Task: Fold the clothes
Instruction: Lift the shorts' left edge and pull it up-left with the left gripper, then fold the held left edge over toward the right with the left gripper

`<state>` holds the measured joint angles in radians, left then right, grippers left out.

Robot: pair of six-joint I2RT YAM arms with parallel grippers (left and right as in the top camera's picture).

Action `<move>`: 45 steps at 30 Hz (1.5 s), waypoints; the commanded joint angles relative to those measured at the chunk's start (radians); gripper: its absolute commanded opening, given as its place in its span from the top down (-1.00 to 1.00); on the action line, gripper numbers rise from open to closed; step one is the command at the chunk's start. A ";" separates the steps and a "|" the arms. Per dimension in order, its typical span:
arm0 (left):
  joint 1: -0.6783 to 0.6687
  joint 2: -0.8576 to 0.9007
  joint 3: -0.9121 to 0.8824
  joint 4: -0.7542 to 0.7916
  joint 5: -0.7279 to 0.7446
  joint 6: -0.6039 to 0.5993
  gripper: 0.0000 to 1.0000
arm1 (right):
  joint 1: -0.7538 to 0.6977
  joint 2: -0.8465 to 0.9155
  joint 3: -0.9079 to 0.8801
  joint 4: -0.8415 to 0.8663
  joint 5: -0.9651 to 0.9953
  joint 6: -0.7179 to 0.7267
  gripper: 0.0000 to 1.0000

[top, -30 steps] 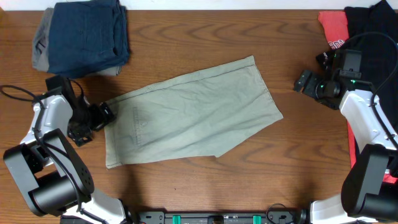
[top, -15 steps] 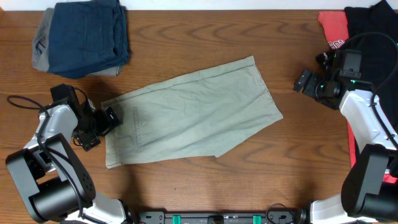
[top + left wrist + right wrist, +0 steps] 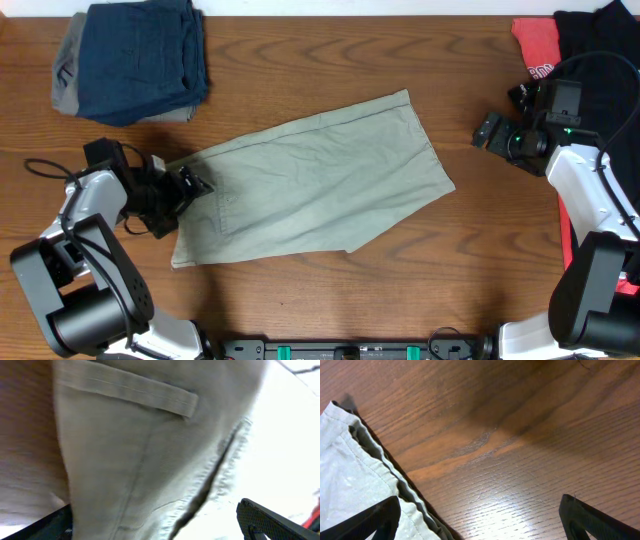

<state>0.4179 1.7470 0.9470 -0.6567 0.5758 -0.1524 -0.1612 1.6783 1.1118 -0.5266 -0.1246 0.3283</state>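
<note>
Noted fingers of left gripper [image 3: 180, 200] spread wide with nothing clamped, straddling the waist end of the shorts [image 3: 310, 185], with belt loop [image 3: 135, 392] and fabric filling the wrist view; contact with cloth not discernible. Noted fingers of right gripper [image 3: 500, 118] likewise fully apart and empty, over bare table [image 3: 330, 50] near the hem end, clear of the cloth. Logged shorts flat mid-table, long axis diagonal: waist toward near left, hems toward far right.

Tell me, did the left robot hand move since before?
Yes. The left gripper has slid toward the shorts, now over their near edge, and farther from the navy folded garment.
</note>
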 commanded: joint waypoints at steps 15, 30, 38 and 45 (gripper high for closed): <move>-0.048 0.054 -0.032 -0.008 0.027 0.010 0.61 | -0.004 0.000 0.022 0.000 -0.007 -0.011 -0.99; -0.048 -0.046 0.236 -0.330 -0.293 -0.142 0.88 | -0.004 0.000 0.022 0.000 -0.007 -0.011 -0.98; -0.050 -0.156 0.470 -0.555 -0.380 -0.167 0.88 | -0.004 0.000 0.022 0.000 -0.007 -0.011 -0.98; -0.108 -0.211 0.667 -0.712 -0.404 -0.158 0.88 | -0.004 0.000 0.022 0.000 -0.007 -0.011 -0.99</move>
<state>0.3401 1.5604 1.5417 -1.3396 0.2073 -0.3084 -0.1612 1.6783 1.1118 -0.5266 -0.1276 0.3283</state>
